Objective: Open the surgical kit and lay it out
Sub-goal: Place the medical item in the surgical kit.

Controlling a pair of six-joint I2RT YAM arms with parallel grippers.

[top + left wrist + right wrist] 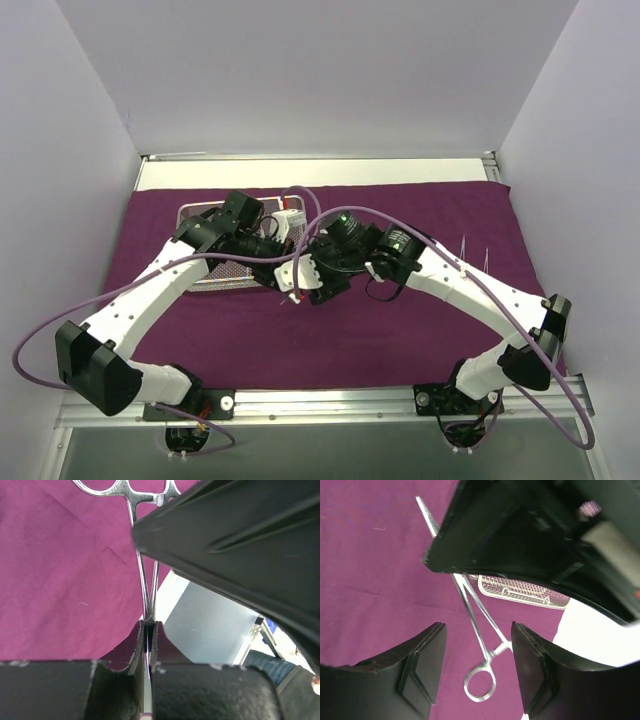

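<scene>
The dark purple cloth [400, 330] lies spread flat over the table. The silver wire-mesh tray [196, 214] sits on it at the back left and also shows in the right wrist view [520, 594]. My left gripper [148, 625] is shut on the shanks of silver scissor-handled forceps [145, 570] and holds them above the cloth; in the top view it [285, 262] is at the centre. My right gripper [477, 635] is open, its fingers on either side of the forceps' ring handle [480, 682], not touching it. In the top view it [315, 285] meets the left gripper.
Two thin silver tweezers [466, 248] lie on the cloth at the right. White table [320, 172] shows behind the cloth. White walls close in the left, back and right. Purple cables loop over both arms.
</scene>
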